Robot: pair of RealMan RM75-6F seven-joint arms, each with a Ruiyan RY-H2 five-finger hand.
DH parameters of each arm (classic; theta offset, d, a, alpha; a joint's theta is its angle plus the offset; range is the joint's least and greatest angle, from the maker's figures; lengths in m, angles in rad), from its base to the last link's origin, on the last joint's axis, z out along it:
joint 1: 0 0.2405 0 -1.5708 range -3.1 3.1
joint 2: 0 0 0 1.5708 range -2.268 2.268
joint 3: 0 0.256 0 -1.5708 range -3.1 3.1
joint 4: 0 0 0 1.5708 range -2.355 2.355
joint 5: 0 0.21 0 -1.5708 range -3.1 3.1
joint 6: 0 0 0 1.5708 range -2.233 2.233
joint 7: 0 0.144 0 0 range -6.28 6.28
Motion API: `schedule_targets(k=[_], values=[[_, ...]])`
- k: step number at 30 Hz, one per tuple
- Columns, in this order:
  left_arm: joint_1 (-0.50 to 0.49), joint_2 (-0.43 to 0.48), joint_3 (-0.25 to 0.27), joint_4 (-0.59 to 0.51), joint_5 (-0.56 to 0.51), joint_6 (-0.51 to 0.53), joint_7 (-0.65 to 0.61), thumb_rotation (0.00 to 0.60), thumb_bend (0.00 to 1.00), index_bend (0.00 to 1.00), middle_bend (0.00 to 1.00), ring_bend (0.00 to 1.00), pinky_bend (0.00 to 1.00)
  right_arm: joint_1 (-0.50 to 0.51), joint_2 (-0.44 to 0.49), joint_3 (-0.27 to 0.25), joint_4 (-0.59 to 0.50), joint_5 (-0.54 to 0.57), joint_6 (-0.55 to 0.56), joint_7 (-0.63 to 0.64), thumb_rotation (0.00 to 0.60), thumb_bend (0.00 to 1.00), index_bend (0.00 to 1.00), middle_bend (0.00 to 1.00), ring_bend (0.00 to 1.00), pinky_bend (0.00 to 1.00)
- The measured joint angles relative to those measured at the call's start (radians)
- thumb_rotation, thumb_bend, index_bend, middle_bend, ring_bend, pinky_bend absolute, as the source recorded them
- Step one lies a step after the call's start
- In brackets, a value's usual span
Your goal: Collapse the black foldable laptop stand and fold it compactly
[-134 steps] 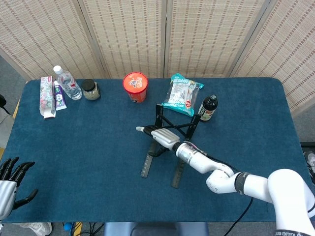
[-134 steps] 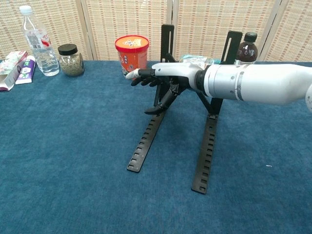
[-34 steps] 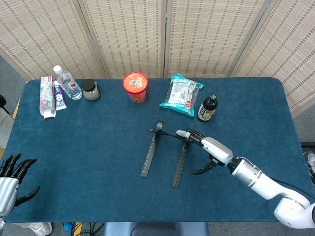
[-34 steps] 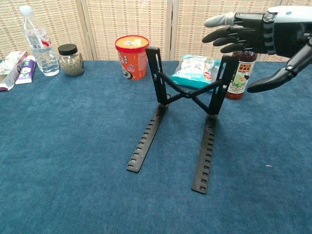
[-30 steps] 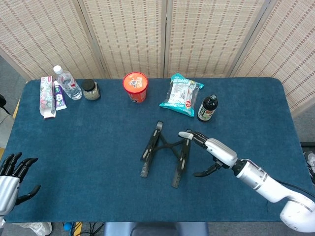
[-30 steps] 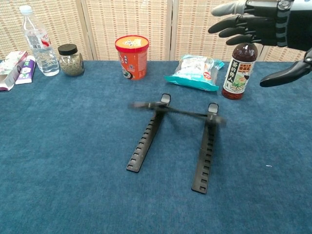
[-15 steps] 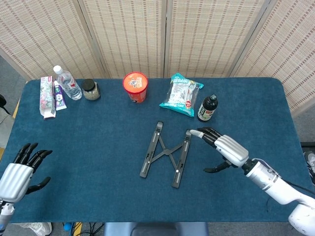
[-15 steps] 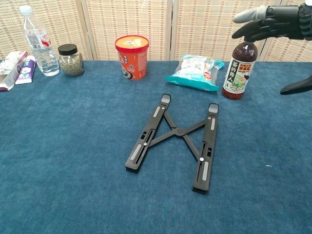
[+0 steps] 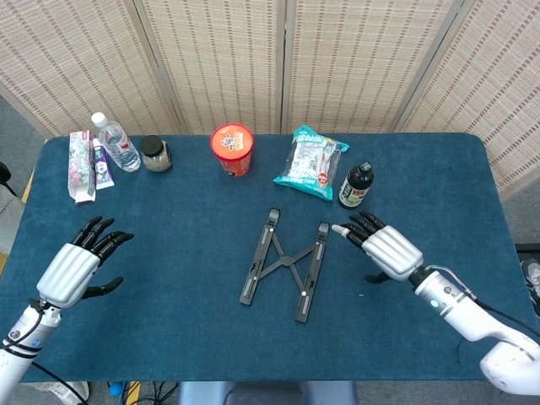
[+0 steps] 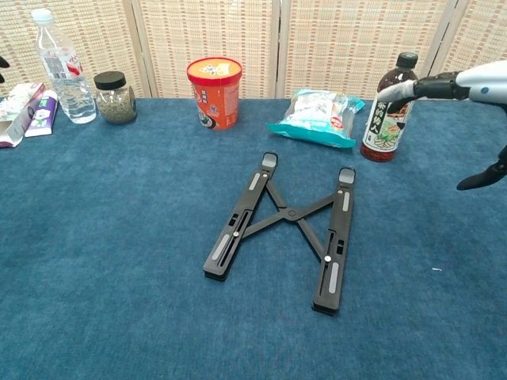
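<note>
Since the earlier frames the laptop stand [image 9: 285, 265] had dropped flat, just left of the spread, empty right hand [image 9: 386, 251], while the equally spread left hand [image 9: 78, 268] had advanced; pressing both rails together evenly would fold it compactly.

Bare tabletop [image 9: 169, 253] lies open on the stand's [image 9: 287, 263] left, right and near sides. Behind it, set apart, stand a red cup [image 9: 232, 148], snack bag [image 9: 310, 161] and dark bottle [image 9: 355, 186], the bottle nearest the right hand [image 9: 390, 251].
</note>
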Motion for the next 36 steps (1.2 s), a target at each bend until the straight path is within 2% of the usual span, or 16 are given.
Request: schedule_targets(k=[7, 19, 36], values=[[0.001, 0.003, 0.010, 0.001, -0.001, 0.026, -0.013, 0.600, 0.18, 0.17, 0.24, 0.07, 0.03, 0.039, -0.142, 0.030, 0.104, 0.075, -0.080, -0.148, 0.600, 0.01, 0.00, 0.16, 0.00, 0.02], [0.057, 0.029, 0.056, 0.009, 0.006, 0.112, -0.041, 0.600, 0.18, 0.17, 0.24, 0.07, 0.03, 0.107, -0.352, 0.080, 0.289, 0.157, -0.132, -0.303, 0.600, 0.01, 0.00, 0.15, 0.00, 0.02], [0.096, 0.039, 0.088, 0.051, 0.009, 0.165, -0.087, 0.600, 0.18, 0.17, 0.25, 0.07, 0.03, 0.163, -0.545, 0.105, 0.487, 0.222, -0.153, -0.417, 0.600, 0.02, 0.00, 0.13, 0.00, 0.02]])
